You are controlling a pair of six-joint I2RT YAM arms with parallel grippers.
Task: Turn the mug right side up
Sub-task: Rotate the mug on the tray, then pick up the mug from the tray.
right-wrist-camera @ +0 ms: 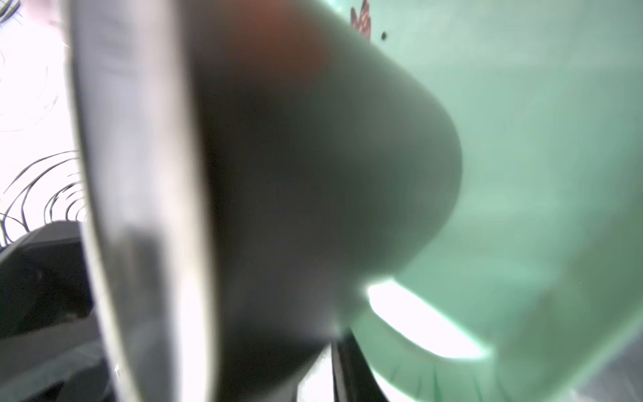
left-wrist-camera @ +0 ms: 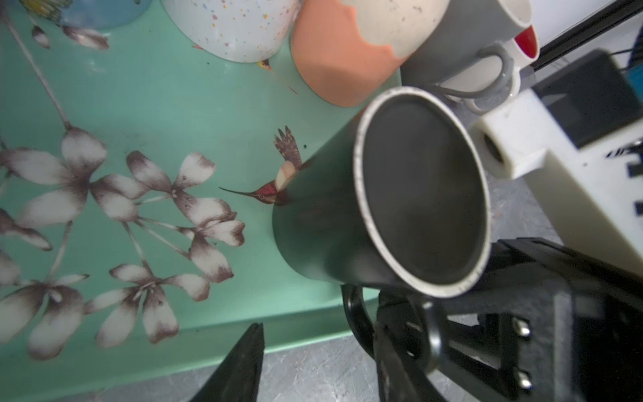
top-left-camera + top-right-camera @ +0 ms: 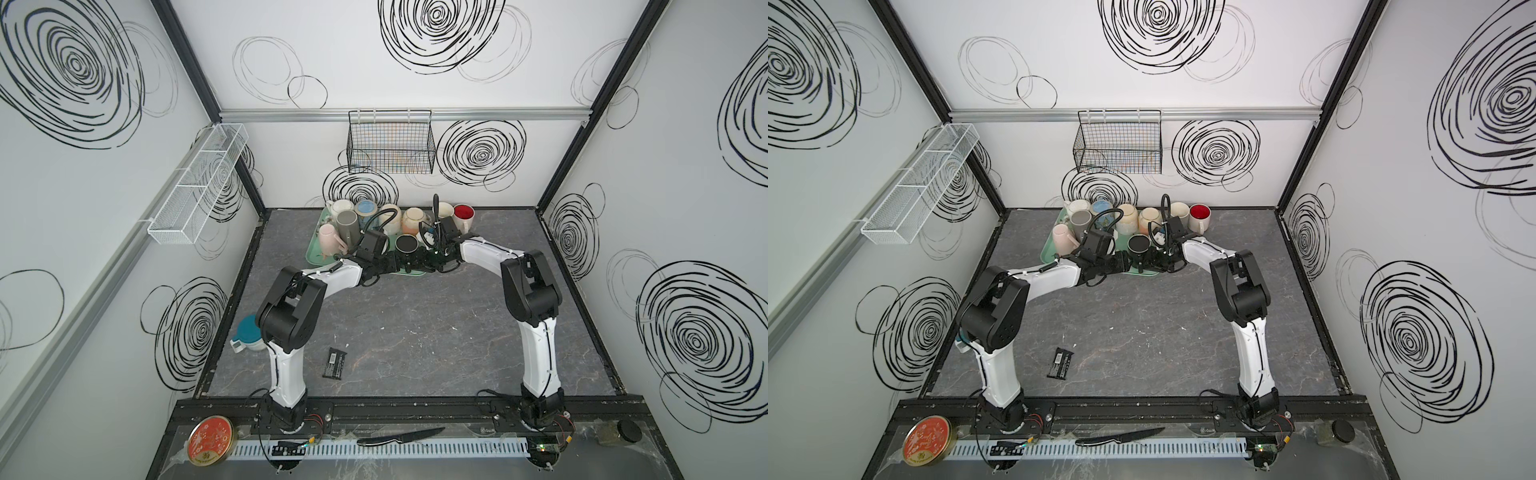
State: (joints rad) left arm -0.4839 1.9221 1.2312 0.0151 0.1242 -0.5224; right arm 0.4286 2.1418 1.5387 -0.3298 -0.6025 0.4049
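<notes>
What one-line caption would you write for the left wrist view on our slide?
Black mug, mouth up on the flowered green tray, left gripper open beside its handle.

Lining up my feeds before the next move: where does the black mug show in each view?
In a top view: black mug, mouth up, near the tray's front, between both arms.
In a top view: same spot.
Left wrist: right of centre, mouth facing the camera.
Right wrist: blurred dark body across the middle.
Shared landmark: the green tray under it.
</notes>
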